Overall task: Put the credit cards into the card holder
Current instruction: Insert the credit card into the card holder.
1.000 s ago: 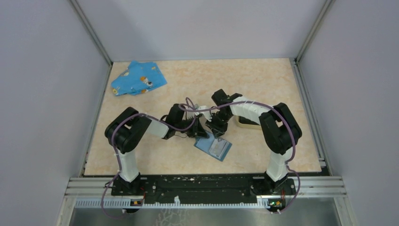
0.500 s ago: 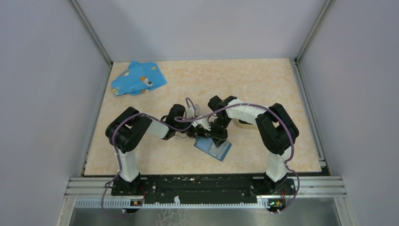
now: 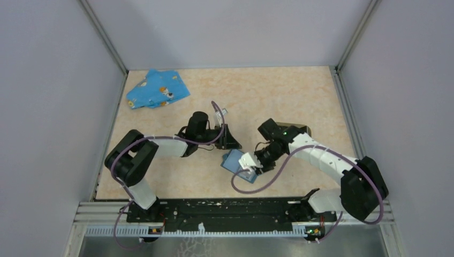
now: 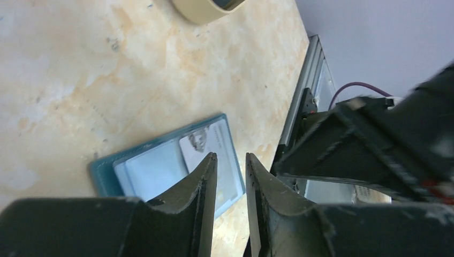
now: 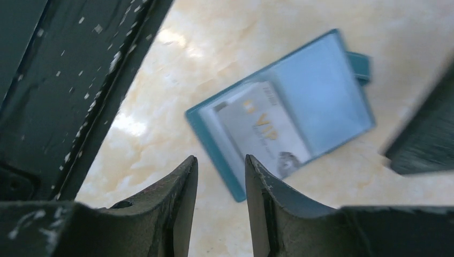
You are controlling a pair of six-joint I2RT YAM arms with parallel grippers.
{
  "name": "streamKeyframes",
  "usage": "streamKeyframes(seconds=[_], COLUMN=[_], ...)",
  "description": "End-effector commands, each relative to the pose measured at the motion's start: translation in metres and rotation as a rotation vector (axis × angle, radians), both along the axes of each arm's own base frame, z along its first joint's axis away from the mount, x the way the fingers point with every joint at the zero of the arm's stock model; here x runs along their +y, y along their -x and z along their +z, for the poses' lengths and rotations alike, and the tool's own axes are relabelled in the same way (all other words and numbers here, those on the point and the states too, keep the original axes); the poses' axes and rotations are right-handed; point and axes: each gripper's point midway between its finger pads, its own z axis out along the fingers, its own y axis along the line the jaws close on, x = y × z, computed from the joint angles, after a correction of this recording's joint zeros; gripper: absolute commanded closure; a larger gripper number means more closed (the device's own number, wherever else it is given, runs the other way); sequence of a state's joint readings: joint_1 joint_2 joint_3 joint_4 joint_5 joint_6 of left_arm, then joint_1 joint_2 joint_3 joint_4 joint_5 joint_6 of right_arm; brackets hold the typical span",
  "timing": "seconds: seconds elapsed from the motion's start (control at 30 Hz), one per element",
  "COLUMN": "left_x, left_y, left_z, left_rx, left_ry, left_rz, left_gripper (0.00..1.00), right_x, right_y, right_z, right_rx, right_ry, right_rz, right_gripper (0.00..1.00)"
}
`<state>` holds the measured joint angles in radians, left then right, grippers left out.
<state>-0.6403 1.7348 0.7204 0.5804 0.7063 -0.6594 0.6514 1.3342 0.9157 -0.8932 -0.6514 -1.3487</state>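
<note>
A flat blue case (image 3: 235,160) lies open on the table with credit cards in it. A silver VIP card (image 5: 262,131) shows in the right wrist view, and a card with a portrait (image 4: 206,144) in the left wrist view. A tan-rimmed box stands to the right, mostly hidden behind the right arm; its rim (image 4: 206,9) shows in the left wrist view. My left gripper (image 3: 235,143) hangs just behind the case, its jaws a narrow gap apart and empty (image 4: 231,156). My right gripper (image 3: 251,167) is over the case's near right edge, open and empty (image 5: 220,160).
A blue patterned cloth (image 3: 157,89) lies at the far left corner. The black base rail (image 5: 69,80) runs along the near edge, close to the case. Grey walls enclose the table on three sides.
The right arm has swung out to the right and its gripper has come round to the case's near right side. The left gripper has pulled back from the case. The case has stayed put.
</note>
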Motion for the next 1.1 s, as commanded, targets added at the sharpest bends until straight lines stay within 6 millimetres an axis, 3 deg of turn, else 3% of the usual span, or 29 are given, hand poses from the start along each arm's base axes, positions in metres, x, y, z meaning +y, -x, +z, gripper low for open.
streamKeyframes(seconds=[0.0, 0.1, 0.2, 0.33, 0.67, 1.07], left_x=[-0.007, -0.012, -0.011, -0.004, -0.004, -0.03], left_y=[0.008, 0.015, 0.013, 0.009, 0.014, 0.045], left_z=[0.009, -0.016, -0.041, -0.058, -0.082, -0.075], left_rx=[-0.036, 0.043, 0.095, 0.105, 0.161, 0.217], left_ry=[0.001, -0.081, -0.17, -0.278, -0.407, -0.315], left_rz=[-0.055, -0.03, 0.027, 0.081, 0.039, -0.107], left_gripper=[0.68, 0.71, 0.77, 0.83, 0.84, 0.87], right_x=[-0.026, -0.031, -0.035, -0.035, -0.033, -0.028], right_y=[0.02, 0.023, 0.015, 0.003, -0.016, -0.028], right_z=[-0.037, -0.052, -0.064, -0.074, -0.083, -0.082], right_rx=[-0.111, -0.126, -0.127, -0.143, -0.168, -0.18], right_ry=[0.032, 0.043, 0.101, 0.137, 0.186, 0.193], right_rz=[0.25, 0.277, 0.254, 0.207, 0.141, 0.073], right_gripper=[0.63, 0.68, 0.76, 0.83, 0.9, 0.93])
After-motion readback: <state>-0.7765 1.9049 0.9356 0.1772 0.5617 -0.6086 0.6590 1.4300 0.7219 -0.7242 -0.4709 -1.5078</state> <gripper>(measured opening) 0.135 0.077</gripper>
